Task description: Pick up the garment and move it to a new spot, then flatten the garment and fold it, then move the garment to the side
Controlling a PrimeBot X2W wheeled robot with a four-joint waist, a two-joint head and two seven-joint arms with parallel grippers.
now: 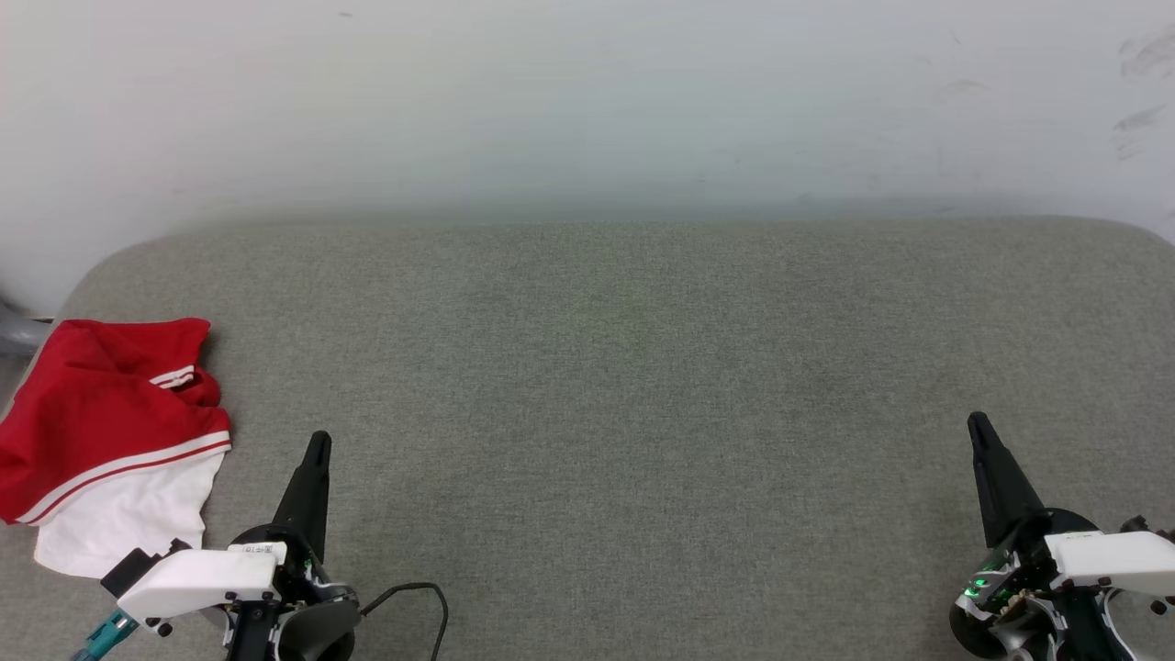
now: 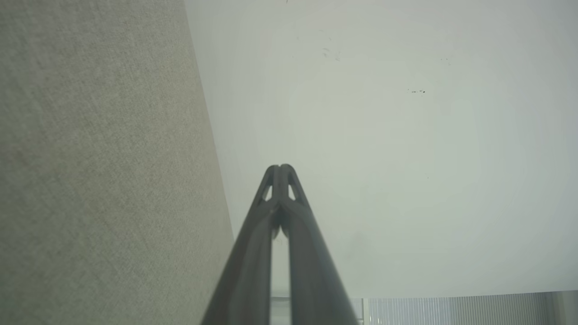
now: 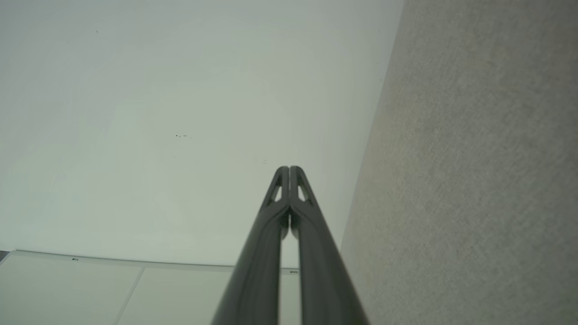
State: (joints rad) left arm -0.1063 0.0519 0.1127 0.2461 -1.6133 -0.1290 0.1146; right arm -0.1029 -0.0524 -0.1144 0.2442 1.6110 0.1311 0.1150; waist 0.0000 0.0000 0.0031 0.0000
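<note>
No text is legible; the sticker [image 1: 264, 549] on the left gripper [image 1: 318, 442] is too small to read.

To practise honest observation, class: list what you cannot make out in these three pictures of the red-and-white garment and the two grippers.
garment, head view: bunched on itself, so its front and neckline are hidden; the picture's left edge cuts it.
grey object behind it, head view: mostly cut by the left edge; unidentifiable.
left gripper and right gripper, head view: their arms cut off by the bottom edge.
</note>
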